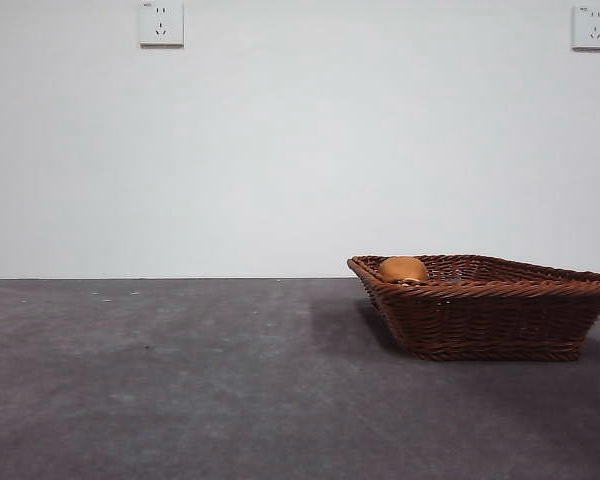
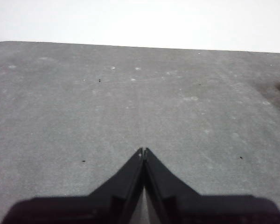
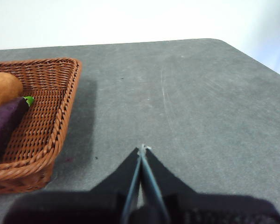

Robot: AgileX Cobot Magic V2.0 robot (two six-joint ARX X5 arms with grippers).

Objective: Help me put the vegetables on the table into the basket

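Eggplant point(image 3: 4, 122) lay inside the basket point(image 3: 51, 140), green stem toward the potato point(image 3: 3, 88). Left gripper point(image 2: 143, 151) and right gripper point(image 3: 143, 149) had jaws closed, empty.

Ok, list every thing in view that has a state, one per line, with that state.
basket: upright on the table, holding vegetables
potato: inside the basket, top showing above the rim
eggplant: lying in the basket beside the potato
table: no vegetable seen on it
left gripper: shut, holding nothing, over bare table
right gripper: shut, holding nothing, beside the basket
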